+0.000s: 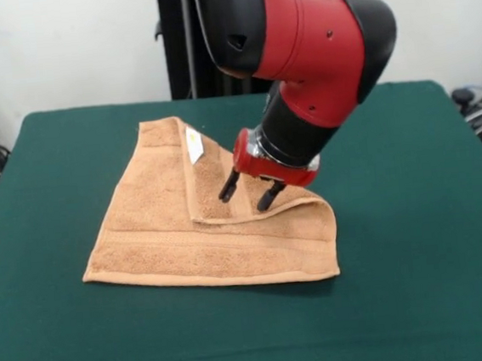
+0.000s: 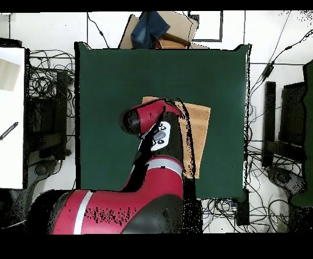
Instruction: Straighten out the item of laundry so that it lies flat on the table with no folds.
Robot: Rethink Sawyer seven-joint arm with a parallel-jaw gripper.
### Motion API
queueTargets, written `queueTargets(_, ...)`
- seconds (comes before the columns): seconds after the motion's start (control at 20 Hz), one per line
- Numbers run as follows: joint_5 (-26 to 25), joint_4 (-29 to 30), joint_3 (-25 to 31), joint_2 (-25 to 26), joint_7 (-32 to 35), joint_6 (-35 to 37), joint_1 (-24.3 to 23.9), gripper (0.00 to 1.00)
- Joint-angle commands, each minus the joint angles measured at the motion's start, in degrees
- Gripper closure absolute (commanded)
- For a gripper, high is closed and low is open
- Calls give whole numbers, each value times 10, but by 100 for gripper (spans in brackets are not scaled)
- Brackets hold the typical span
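The job is far from done: the towel (image 1: pixel 203 227) lies near the middle of the table (image 1: pixel 419 257) with one corner folded over the rest, a big flap whose diagonal edge runs from the white tag (image 1: pixel 194 144) down towards the fold right beneath the fingertips. The gripper (image 1: pixel 250 192) hangs over that flap, its two dark fingers (image 1: pixel 229 186) parted by a modest gap, tips pointing down at the cloth; they grasp nothing, and whether they touch the terry cannot be told. The lower band, in front of the fingers, looks flat already. From overhead the arm (image 2: pixel 153 137) hides most of the cloth. What seems left is pinching that flap and drawing it open until no fold remains
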Motion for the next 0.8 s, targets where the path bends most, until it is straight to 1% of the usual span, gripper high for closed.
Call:
queueTargets(0.05, -18, 65, 34, -19, -8, -7, 21, 0)
queueTargets(0.3, -15, 69, 31, -28, -7, 4, 23, 0)
queueTargets(0.45, -14, 73, 30, -45, -18, 17, 24, 0)
queueTargets(0.65, -10, 54, 40, -48, -30, 33, 24, 0)
queueTargets(0.8, -7, 52, 41, -49, -26, 38, 26, 0)
